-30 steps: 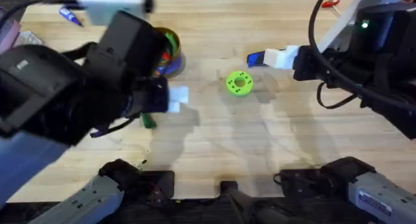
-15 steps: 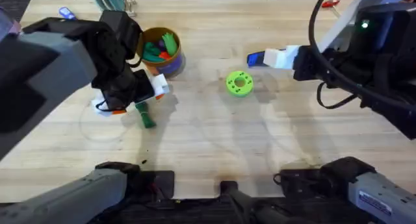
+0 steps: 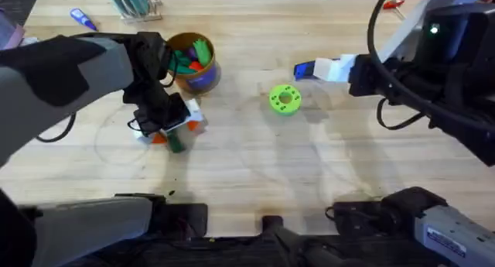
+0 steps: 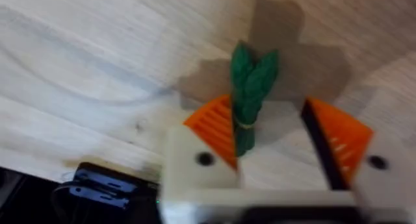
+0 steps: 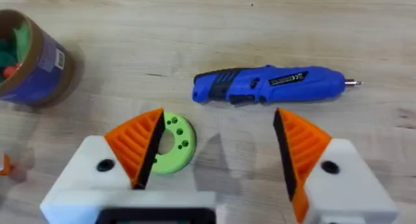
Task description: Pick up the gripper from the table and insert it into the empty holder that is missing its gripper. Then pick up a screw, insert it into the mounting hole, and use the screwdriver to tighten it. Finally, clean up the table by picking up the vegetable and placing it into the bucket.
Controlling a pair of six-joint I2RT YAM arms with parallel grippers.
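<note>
Left gripper [image 4: 270,136] spread, vegetable [image 4: 250,97] hugging its 9 o'clock pad; off-centre pinch may flick it. Right gripper [image 5: 218,149] spread, idle.

Round tan-orange tub with blue-purple lower band [image 3: 195,64] at table's far left-centre, toy pieces inside. Left gripper [image 3: 172,128] just in front of tub, down at wooden tabletop [image 3: 255,174]. Small dark-green leafy toy vegetable [image 4: 250,94] on table between left gripper's fingers, against one pad. Green round disc with holes [image 3: 284,98] mid-table, right of tub. Thick bright-blue cylindrical powered driver [image 5: 270,86] lying flat beyond disc. Right gripper [image 3: 334,69] above driver.
</note>
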